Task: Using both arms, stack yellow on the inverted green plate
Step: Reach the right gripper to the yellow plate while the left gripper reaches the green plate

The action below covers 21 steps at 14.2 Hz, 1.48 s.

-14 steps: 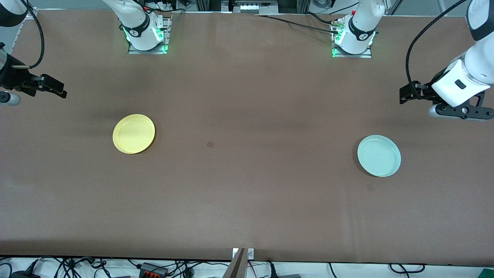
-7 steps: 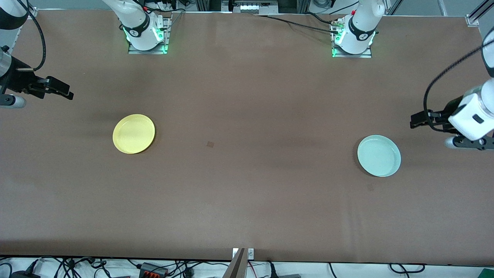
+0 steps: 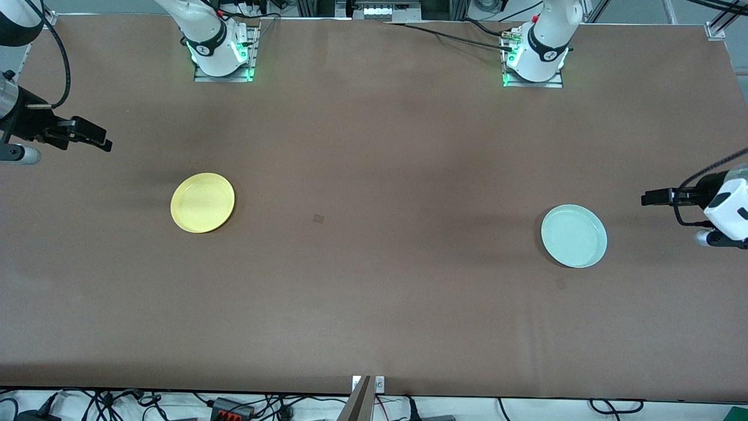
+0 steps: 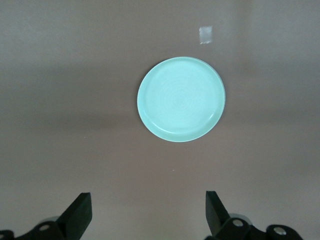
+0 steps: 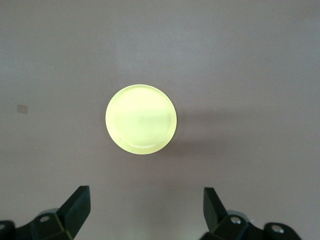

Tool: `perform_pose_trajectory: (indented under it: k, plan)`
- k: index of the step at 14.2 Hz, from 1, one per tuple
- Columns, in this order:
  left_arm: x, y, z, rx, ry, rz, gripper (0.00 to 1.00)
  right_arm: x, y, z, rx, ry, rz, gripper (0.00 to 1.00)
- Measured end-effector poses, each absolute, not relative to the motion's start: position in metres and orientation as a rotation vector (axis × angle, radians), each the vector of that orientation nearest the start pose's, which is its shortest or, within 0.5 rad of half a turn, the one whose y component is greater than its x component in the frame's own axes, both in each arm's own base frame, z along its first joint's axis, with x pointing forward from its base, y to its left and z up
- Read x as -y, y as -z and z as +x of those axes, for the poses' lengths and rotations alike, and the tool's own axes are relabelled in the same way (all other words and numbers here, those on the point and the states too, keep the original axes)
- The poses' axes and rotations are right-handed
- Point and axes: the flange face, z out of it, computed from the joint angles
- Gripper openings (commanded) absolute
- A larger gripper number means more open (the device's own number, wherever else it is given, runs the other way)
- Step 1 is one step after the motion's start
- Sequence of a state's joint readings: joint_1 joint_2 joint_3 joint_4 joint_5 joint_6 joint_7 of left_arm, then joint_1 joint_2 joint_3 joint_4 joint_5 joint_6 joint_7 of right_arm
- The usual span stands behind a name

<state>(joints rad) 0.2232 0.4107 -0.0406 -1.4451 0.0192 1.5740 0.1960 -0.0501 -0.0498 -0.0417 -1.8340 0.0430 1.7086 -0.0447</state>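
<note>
The yellow plate point(image 3: 202, 202) lies rim up on the brown table toward the right arm's end; it also shows in the right wrist view point(image 5: 141, 118). The green plate point(image 3: 574, 235) lies rim up toward the left arm's end and shows in the left wrist view point(image 4: 180, 98). My right gripper point(image 3: 100, 141) point(image 5: 145, 207) is open and empty in the air over the table's end, apart from the yellow plate. My left gripper point(image 3: 647, 199) is open and empty in the air over the table beside the green plate, not touching it point(image 4: 147, 210).
The two arm bases point(image 3: 219, 52) point(image 3: 534, 58) stand at the table's edge farthest from the front camera. A small dark square mark point(image 3: 318, 218) is on the table between the plates. Cables run along the near edge point(image 3: 234, 406).
My left gripper has dropped lower and drawn toward the left arm's end of the table, level with the green plate. My right gripper shifted slightly toward the yellow plate, then held. The plates have not moved.
</note>
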Motion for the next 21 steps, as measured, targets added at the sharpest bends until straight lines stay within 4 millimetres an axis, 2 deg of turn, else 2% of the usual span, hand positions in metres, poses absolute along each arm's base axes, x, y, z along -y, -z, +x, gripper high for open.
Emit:
perform_pose_trajectory:
  k: [2, 5, 8, 11, 15, 16, 17, 21]
  plan:
    - [-0.148, -0.394, 0.637, -0.094, -0.471, -3.223, 1.0, 0.046, -0.534, 0.539, -0.084, -0.128, -3.088, 1.0]
    - [-0.173, -0.335, 0.633, -0.127, -0.432, -3.326, 1.0, 0.044, -0.518, 0.545, -0.079, -0.172, -3.085, 1.0]
    - [-0.183, -0.283, 0.634, -0.141, -0.405, -3.345, 1.0, 0.04, -0.494, 0.553, -0.07, -0.236, -3.08, 1.0]
    - [-0.184, -0.242, 0.641, -0.227, -0.348, -3.347, 0.97, 0.032, -0.471, 0.561, -0.05, -0.287, -3.078, 1.0]
    - [-0.186, -0.194, 0.641, -0.294, -0.269, -3.464, 0.81, 0.033, -0.461, 0.566, -0.054, -0.287, -3.079, 1.0]
    - [-0.188, -0.186, 0.639, -0.301, -0.253, -3.491, 0.73, 0.035, -0.455, 0.568, -0.06, -0.298, -3.078, 1.0]
    - [-0.189, -0.181, 0.638, -0.299, -0.25, -3.506, 0.57, 0.037, -0.444, 0.57, -0.067, -0.32, -3.076, 1.0]
    - [-0.193, -0.165, 0.633, -0.28, -0.277, -3.52, 0.18, 0.047, -0.371, 0.586, -0.096, -0.439, -3.062, 1.0]
